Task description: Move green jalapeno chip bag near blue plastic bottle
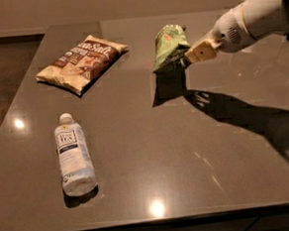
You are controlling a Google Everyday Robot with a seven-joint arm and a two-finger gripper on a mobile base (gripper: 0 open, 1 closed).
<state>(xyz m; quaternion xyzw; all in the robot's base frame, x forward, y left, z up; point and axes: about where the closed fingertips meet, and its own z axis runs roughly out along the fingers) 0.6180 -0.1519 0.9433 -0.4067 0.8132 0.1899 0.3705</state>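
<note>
Green chip bag [168, 45] hangs clear of the counter [187, 159] near the far edge, tilted with one crimped end up, and throws a dark shadow [168, 88] on the surface just below it. The pincer [185, 60] is clamped on the bag's lower right edge, reaching in from the right on the pale arm [256, 15]. The bottle [74, 159] lies on its side at the near left, cap pointing away, well apart from the bag. A brown chip bag [81, 62] lies flat at the far left, between the two but off to the side.

The step in hand looks like the carry. Done well, it means holding the bag high enough to pass over the counter without dragging, sweeping toward the near left, and staying on the near side of the brown bag so as not to brush it. The bottle lies loose and would likely roll if nudged, so the bag should come down beside it, not onto it.

The pincer's fingertips are mostly lost in shadow against the bag, so how deep the grip goes is hard to judge. The arm is cut off at the right edge.
</note>
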